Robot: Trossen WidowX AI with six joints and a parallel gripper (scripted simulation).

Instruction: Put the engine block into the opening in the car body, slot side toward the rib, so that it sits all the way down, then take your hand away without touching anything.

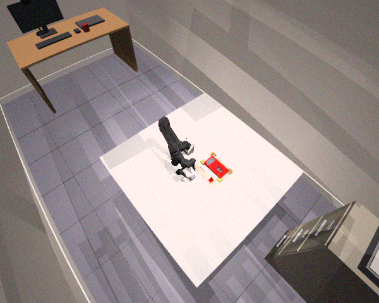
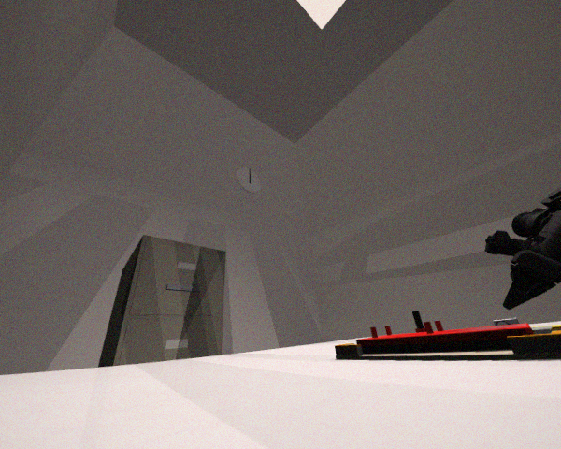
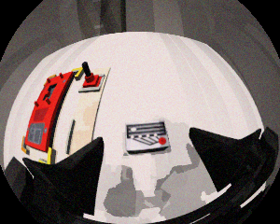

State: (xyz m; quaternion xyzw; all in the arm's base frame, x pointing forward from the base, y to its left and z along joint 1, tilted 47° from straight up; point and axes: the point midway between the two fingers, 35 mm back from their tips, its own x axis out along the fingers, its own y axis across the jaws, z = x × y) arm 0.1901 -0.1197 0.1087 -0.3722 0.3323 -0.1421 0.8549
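Top view: gripper at frame centre, fingers spread wide and holding nothing, hangs over the engine block, which lies on the white mat just left of the car body; the arm slants down from the upper left.

Exterior view: at the right edge the wrist tilts steeply downward above the red car body; a grey sliver beyond it may be the block.

Wrist view: engine block sits flat at centre between the dark fingers, apart from both. A good regrasp likely needs a centred, square descent, with the slot side checked against the rib.
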